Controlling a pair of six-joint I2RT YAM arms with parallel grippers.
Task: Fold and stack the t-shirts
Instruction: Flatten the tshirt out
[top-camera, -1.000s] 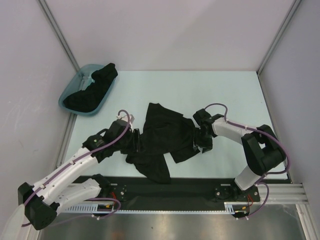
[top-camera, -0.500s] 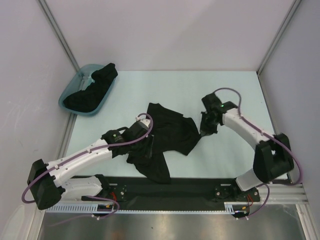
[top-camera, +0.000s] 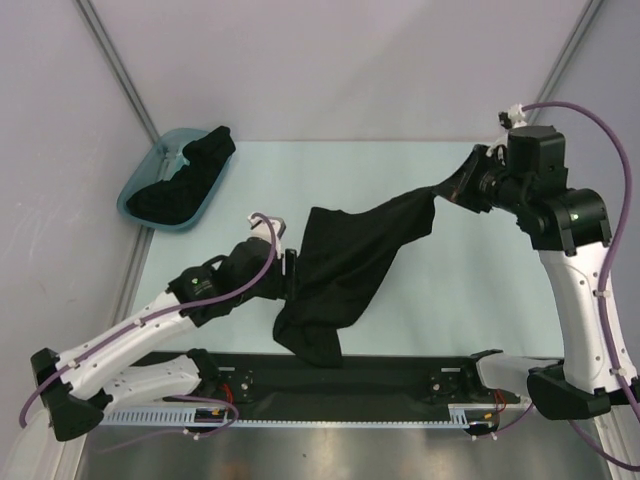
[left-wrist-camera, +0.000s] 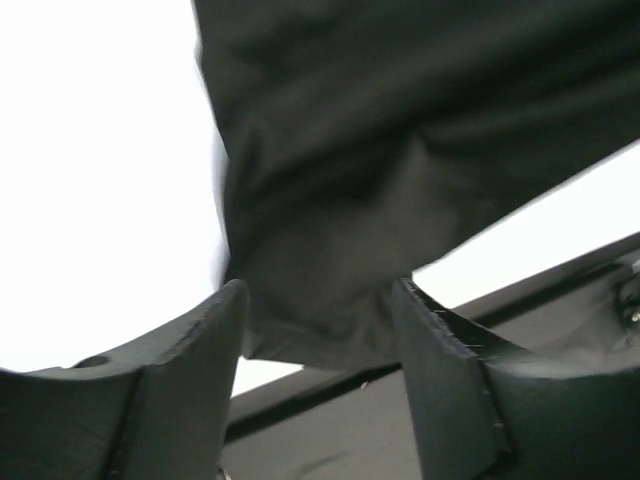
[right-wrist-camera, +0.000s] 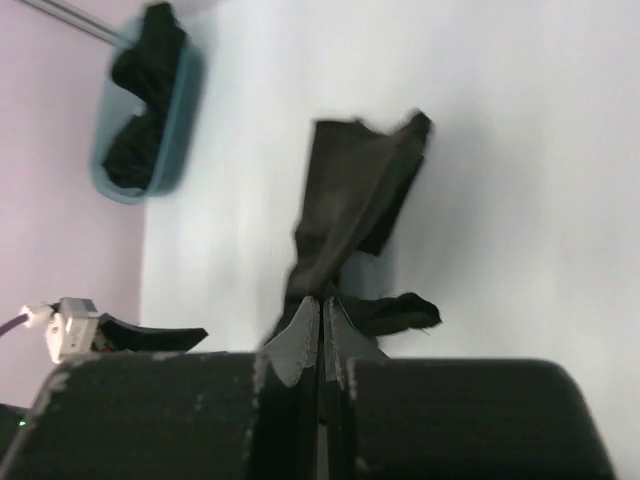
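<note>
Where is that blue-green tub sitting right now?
In the top view, the teal tub sits at the far left corner of the table, by the left wall, holding black cloth; the stretched t-shirt lies well to its right.

The t-shirt (top-camera: 345, 265) is soft matte cloth (creased); the tub (top-camera: 133, 190) smooth plastic.

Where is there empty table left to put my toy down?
Two bare patches: the far strip of table between the teal tub and the right arm, and the near right part between the stretched t-shirt and that arm's base. The middle is crowded with cloth and the left arm.
</note>
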